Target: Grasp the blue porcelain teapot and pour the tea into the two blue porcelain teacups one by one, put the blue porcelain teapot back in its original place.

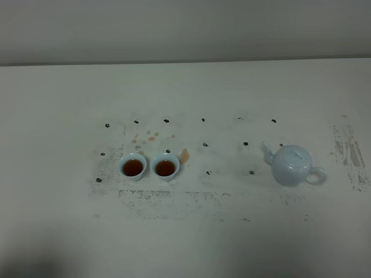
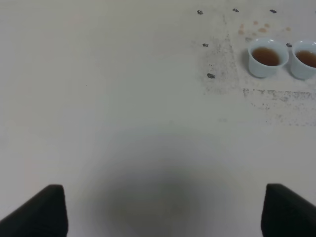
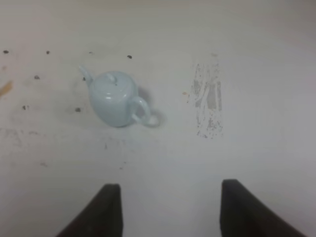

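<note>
A wide, off-white table (image 1: 191, 243) is seen from above, bounded at the far edge by a plain pale wall (image 1: 185, 29). The tabletop is marked with small dark dots (image 1: 204, 144) set out in rows, with scuffed grey patches (image 1: 168, 200) along the front of the working area and another worn streak (image 1: 349, 153) at the right side. The two cups (image 1: 149, 167) are placed side by side on the left part of the table, nearly touching; the left cup (image 1: 133, 167) and the right cup (image 1: 165, 167) are each filled with dark brown tea. A few amber drops (image 1: 149, 138) are scattered on the surface just behind the cups, and a larger amber smear (image 1: 184, 155) is found just beside the right cup. The teapot (image 1: 293, 165) is set upright well apart from the cups, on the right part of the table, with its lid on, its spout turned toward the cups and its loop handle turned away from them. Neither arm is caught by the high camera. In the left wrist view the left gripper (image 2: 163, 210) is held above bare table with its jaws spread wide and nothing between them, the cups lying off to one side. In the right wrist view the right gripper (image 3: 170, 210) is likewise shown with parted jaws, empty, clear of the teapot.
</note>
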